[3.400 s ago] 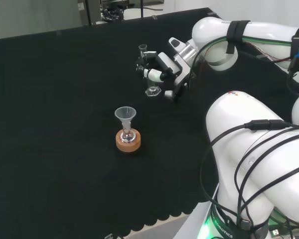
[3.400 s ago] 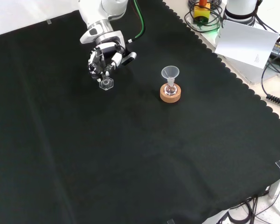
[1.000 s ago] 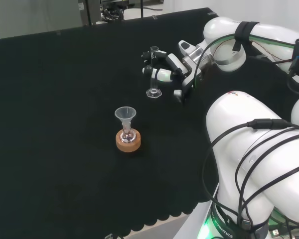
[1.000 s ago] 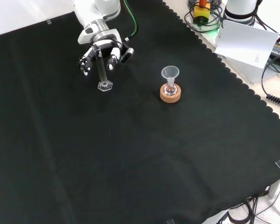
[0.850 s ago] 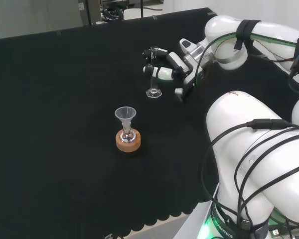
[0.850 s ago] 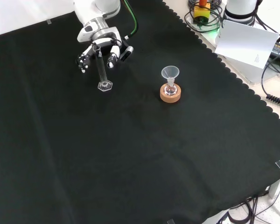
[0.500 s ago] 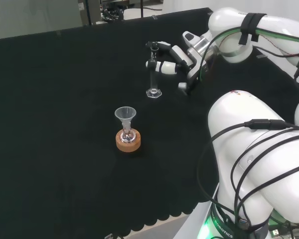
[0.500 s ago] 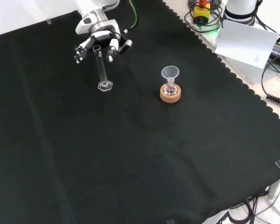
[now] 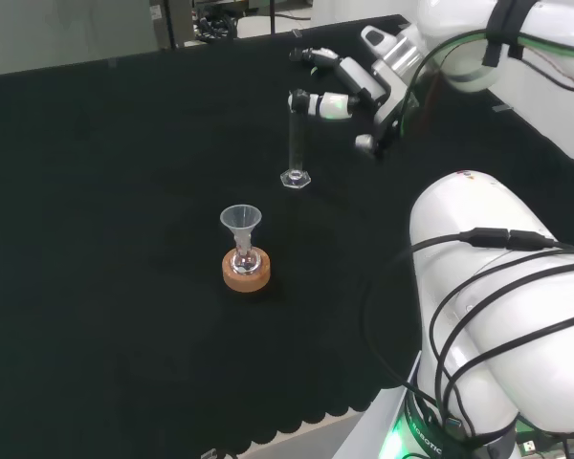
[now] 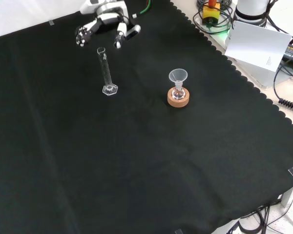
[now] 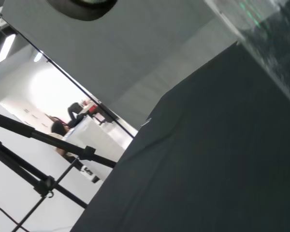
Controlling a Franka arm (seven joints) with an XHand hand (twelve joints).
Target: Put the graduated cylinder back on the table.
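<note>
The clear graduated cylinder (image 9: 293, 143) (image 10: 105, 70) stands upright on the black cloth by itself, resting on its hexagonal foot. My hand (image 9: 340, 81) (image 10: 103, 24) hangs above and beside its top, apart from it, with fingers spread and holding nothing. In the head view the hand is up and to the right of the cylinder's rim. In the front view it sits near the top edge, above the cylinder.
A flask with a clear funnel (image 9: 240, 222) (image 10: 177, 77) in its neck sits on a cork ring (image 9: 246, 273) (image 10: 178, 100), near the cylinder. White paper (image 10: 256, 46) and cables lie beyond the cloth's scalloped edge at the front view's right.
The hand set the cylinder down, let go of it with fingers spreading, then rose and drew away. The cylinder stays standing where it was placed.
</note>
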